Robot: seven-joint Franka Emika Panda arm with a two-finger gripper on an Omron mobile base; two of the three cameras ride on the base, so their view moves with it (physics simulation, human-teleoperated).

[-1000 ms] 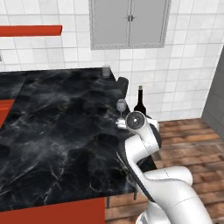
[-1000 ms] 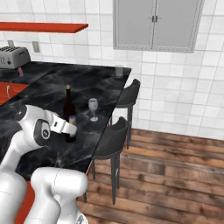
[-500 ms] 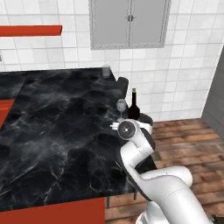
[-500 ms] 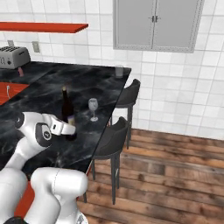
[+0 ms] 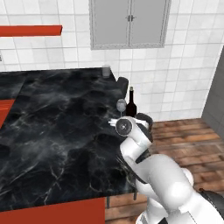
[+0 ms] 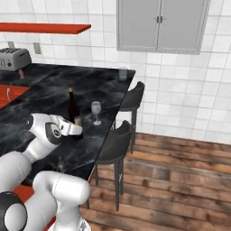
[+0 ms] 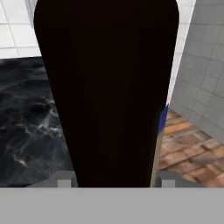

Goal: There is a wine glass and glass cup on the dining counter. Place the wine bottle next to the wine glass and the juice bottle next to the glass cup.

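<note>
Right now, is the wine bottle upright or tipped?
Upright. The wine bottle has its neck straight up beside the wine glass on the dining counter, and the gripper is at its base.

On my feed I see a silver toaster (image 6: 13, 58) far off from the tool, at the back left corner. Two dark bar stools (image 6: 115, 144) stand on the wood plank floor (image 6: 180, 180), just right of the tool. A grey double-door wall cabinet (image 5: 130, 22) hangs high beyond it on white tiles, and a red shelf (image 6: 43, 28) runs up left.
</note>
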